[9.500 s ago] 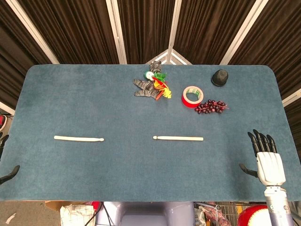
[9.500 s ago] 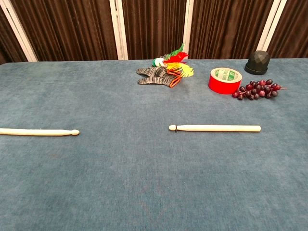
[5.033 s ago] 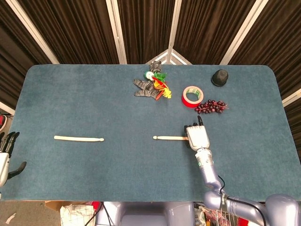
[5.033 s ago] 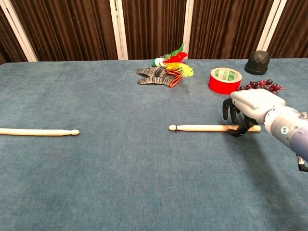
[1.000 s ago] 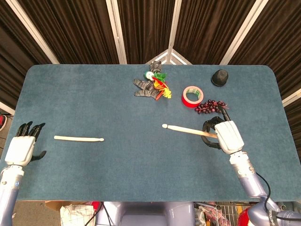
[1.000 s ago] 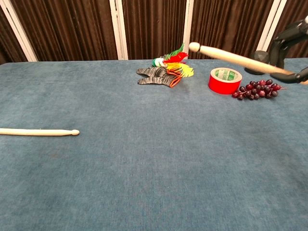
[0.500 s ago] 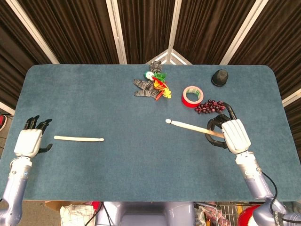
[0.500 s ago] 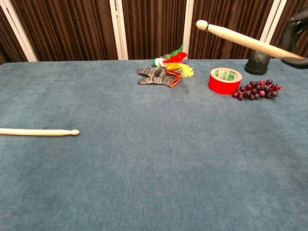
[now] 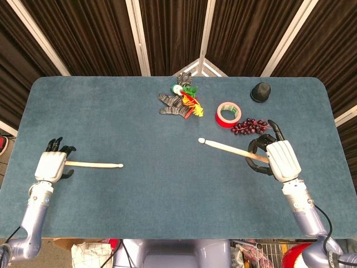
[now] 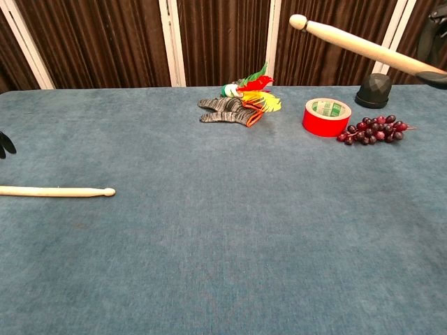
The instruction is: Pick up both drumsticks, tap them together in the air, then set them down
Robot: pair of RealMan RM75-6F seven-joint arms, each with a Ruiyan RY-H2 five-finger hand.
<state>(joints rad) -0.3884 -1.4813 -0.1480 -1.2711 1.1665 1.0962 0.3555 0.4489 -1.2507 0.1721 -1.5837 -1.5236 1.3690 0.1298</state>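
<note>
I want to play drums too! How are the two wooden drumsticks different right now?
The right wooden drumstick is up in the air, gripped by the right hand; the left wooden drumstick lies on the blue table. The right one slants; the left lies flat and level. Both are pale, with rounded tips.

You are seeing one pale wooden drumstick (image 9: 93, 164) lying flat at the table's left, and the other drumstick (image 9: 228, 149) tilting airborne, tip leftward.

We see a blue worktop (image 9: 139, 190): drumstick (image 9: 97, 164) at nine o'clock; toy (image 9: 179, 101), red tape (image 9: 227, 113), grapes (image 9: 250, 126), black object (image 9: 260, 91) toward one o'clock.
</note>
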